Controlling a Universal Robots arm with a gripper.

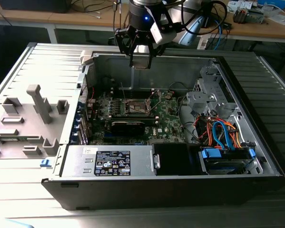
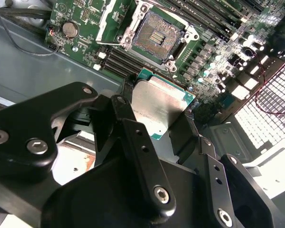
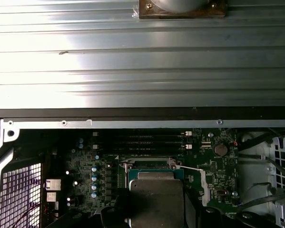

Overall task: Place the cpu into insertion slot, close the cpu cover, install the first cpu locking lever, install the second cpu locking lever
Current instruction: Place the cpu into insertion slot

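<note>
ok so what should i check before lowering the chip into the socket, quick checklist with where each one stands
1. Chip gripped: ok. The gripper is shut on the chip.
2. Socket empty: ok. The socket shows bare contacts.
3. Cover out of the way: ok. The cover stands tilted up beside the socket.
4. Chip lined up over the socket: cannot tell. In the exterior view it hangs well above the board.
5. Chip turned the right way round: cannot tell.
</note>
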